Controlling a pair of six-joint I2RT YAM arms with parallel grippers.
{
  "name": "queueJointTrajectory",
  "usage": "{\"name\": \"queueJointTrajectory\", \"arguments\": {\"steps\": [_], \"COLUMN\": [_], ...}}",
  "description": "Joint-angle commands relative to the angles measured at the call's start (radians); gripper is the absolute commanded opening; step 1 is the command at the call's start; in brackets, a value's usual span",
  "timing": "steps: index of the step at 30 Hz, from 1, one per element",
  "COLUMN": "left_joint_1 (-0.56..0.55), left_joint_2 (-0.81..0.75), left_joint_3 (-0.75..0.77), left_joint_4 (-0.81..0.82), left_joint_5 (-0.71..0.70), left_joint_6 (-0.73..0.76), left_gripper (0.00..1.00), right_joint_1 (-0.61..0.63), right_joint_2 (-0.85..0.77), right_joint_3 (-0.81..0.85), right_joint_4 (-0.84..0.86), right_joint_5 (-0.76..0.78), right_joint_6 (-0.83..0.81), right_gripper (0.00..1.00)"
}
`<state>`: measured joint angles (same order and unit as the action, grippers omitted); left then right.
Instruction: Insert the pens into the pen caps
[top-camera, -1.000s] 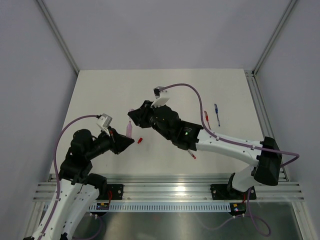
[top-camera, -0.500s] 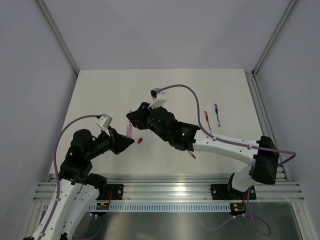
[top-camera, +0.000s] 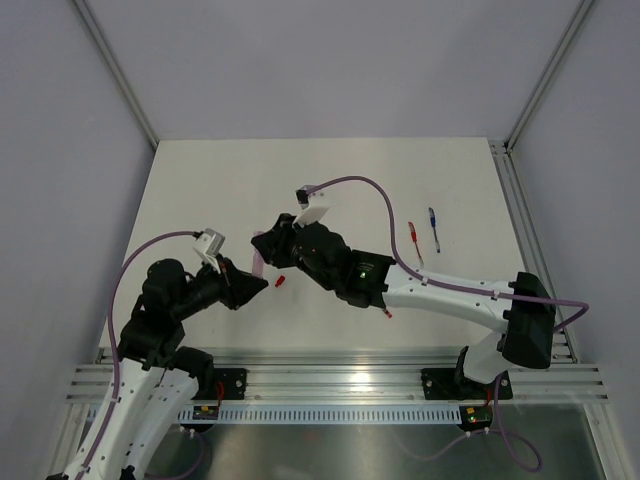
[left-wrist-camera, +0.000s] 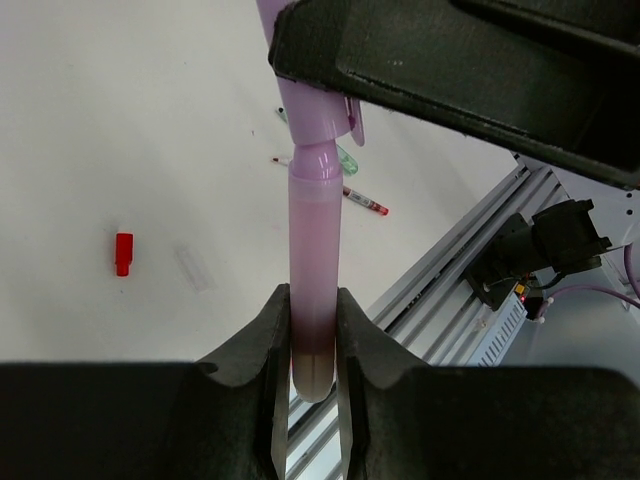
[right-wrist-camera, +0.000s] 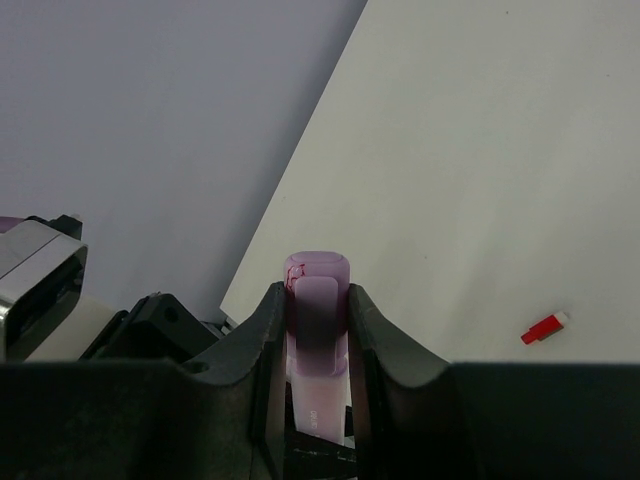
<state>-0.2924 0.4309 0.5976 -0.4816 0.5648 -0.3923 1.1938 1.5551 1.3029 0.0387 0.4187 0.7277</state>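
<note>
nearest the bases, the left pincer (left-wrist-camera: 312, 300) is closed narrow on the lower end of the pink pen (left-wrist-camera: 313, 230), holding it off the counter (top-camera: 200, 190) with its tip pointing toward the other arm

just past it, the pink cap (left-wrist-camera: 312, 110) sits over that tip, clamped in the right pincer (right-wrist-camera: 316, 296), whose jaws stand partly open at the cap's width

over the last second the right arm has crept leftward toward the left pincer while the left arm has kept its place, so the cap's mouth now meets the pen. a short shoulder of the pen shows just below the cap's rim, so i judge the cap started but not pushed home. the pink pair looks nearly done and wants 1 last straight push along the pen's length

beside the 2 pincers a red cap (top-camera: 280, 281) lies loose on the counter, and a near red pen (top-camera: 386, 312) lies partly under the right forearm

further back on the right, a far red pen (top-camera: 412, 233) and a blue pen (top-camera: 434, 228) lie side by side, well apart from the work; whether they are capped is too small to tell
</note>
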Motion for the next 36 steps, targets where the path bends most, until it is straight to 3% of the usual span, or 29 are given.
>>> {"name": "queueJointTrajectory", "arguments": {"steps": [1,22,36], "left_joint_1": [0.009,0.042,0.042], "left_joint_2": [-0.007,-0.047,0.037], "left_joint_3": [0.010,0.022,0.079], "left_joint_4": [0.046,0.058,0.170], "left_joint_5": [-0.028,-0.069,-0.085], "left_joint_6": [0.000,-0.011,-0.042], "left_gripper": [0.00,0.00,0.00], "right_joint_1": [0.030,0.095,0.141], "right_joint_2": [-0.009,0.033,0.033], "right_joint_3": [-0.019,-0.097,-0.232], "right_joint_4": [0.020,0.075,0.055], "right_joint_5": [0.022,0.014,-0.146], "right_joint_6": [0.018,0.061,0.113], "right_gripper": [0.03,0.01,0.00]}}
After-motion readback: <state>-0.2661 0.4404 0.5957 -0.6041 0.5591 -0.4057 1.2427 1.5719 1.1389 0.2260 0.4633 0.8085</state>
